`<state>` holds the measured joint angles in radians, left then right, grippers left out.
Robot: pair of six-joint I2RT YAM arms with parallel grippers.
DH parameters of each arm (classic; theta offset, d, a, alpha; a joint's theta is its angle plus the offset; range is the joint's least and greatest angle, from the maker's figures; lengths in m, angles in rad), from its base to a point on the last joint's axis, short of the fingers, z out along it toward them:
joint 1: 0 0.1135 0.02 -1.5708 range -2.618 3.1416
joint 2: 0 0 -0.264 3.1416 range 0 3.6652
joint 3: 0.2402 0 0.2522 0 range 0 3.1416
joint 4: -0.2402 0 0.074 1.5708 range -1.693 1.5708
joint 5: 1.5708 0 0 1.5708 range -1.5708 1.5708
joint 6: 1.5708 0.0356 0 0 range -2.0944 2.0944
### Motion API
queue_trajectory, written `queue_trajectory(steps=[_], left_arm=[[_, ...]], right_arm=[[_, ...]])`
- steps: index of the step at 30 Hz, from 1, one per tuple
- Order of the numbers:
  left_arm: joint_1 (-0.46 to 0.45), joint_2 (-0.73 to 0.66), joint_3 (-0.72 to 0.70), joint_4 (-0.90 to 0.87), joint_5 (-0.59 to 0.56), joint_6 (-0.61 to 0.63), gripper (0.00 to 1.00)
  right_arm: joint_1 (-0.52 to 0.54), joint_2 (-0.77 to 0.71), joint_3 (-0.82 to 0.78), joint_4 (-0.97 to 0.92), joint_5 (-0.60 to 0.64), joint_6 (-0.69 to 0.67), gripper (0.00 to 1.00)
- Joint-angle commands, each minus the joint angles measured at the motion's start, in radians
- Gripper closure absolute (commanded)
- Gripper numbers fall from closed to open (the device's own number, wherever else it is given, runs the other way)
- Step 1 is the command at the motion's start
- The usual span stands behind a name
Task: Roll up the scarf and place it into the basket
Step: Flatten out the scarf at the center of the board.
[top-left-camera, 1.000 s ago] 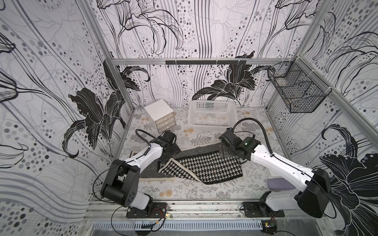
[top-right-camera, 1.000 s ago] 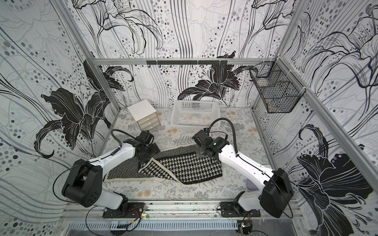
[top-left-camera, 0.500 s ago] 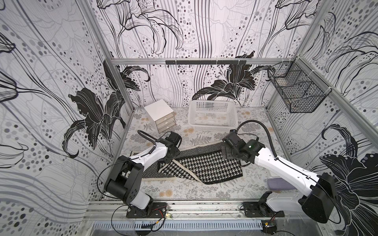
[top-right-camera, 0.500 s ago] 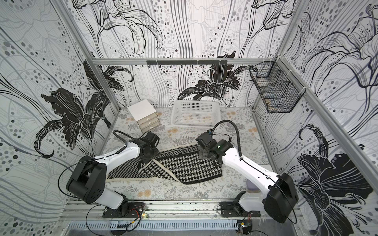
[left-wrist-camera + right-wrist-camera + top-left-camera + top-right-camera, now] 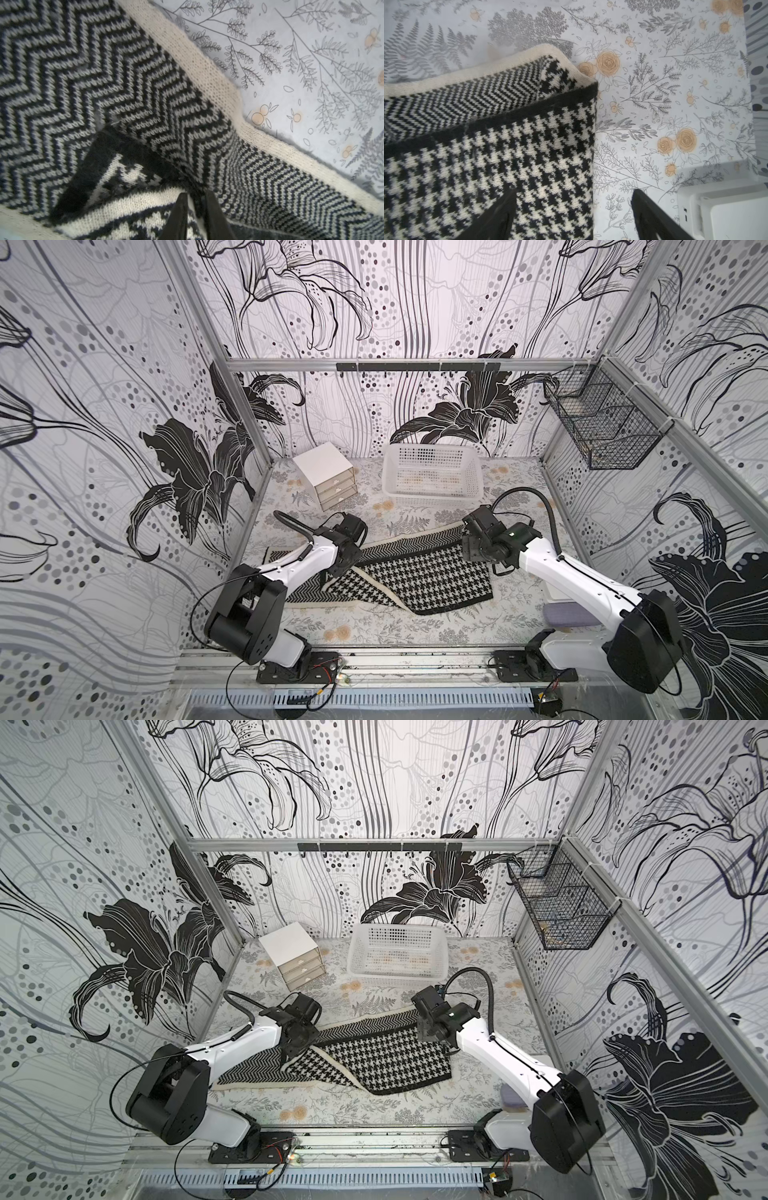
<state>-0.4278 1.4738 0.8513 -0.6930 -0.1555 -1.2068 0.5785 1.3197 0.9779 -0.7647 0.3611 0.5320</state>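
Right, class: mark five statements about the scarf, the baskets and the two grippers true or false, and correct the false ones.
1. The scarf lies inside the white basket. False: it lies unrolled on the table, in front of it.
2. The right gripper has its fingers wide apart. True.
3. The left gripper has its fingers spread wide. False: they stand close together, with scarf cloth between them.
4. A black wire basket hangs clear of the table. True.
5. The drawer box sits inside the white basket. False: it stands beside it.
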Motion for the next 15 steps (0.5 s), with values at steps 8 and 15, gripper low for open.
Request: queue_trajectory(steps=[8, 15], left_arm=[[-0.013, -0.020, -0.033, 0.066, 0.001, 0.006, 0.77], [-0.030, -0.069, -0.040, 0.049, -0.023, -0.007, 1.00]], right_arm=[[-0.092, 0.065, -0.069, 0.059, -0.047, -0.045, 0.14], [-0.134, 0.108, -0.092, 0.091, -0.062, -0.060, 0.17]])
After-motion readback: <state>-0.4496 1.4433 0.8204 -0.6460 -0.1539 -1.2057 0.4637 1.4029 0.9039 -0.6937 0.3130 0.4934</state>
